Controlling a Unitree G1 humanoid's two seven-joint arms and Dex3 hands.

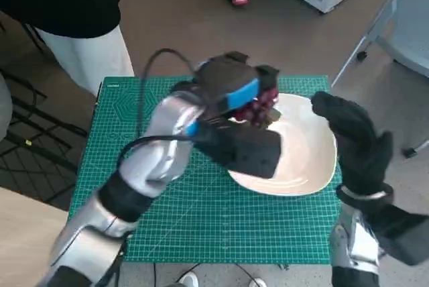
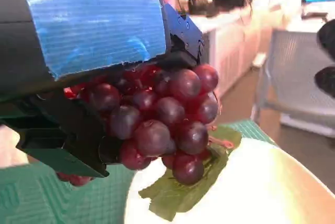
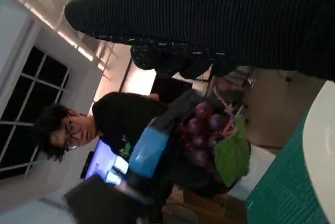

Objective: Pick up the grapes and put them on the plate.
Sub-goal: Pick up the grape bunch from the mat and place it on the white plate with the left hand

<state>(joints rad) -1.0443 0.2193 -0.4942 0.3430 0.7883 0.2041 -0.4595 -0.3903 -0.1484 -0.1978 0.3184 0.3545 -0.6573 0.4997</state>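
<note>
My left hand [image 1: 231, 89] grips a bunch of dark red grapes [image 1: 258, 107] with a green leaf and holds it over the far edge of the white plate [image 1: 305, 159]. Up close, the grapes [image 2: 162, 116] hang under the blue-taped hand [image 2: 89, 20], and the leaf [image 2: 186, 187] is well above the plate [image 2: 261, 192]. From the other side the grapes [image 3: 201, 132] and leaf [image 3: 230, 156] show beside the plate rim [image 3: 319, 150]. My gloved right hand [image 1: 352, 136] stands upright at the plate's right edge, fingers apart, holding nothing.
The plate lies on a green cutting mat [image 1: 201, 220] covering the small table. A person [image 1: 74, 19] stands at the far left corner, and the same person [image 3: 110, 124] shows beyond the grapes. A chair [image 1: 402, 32] stands at the right.
</note>
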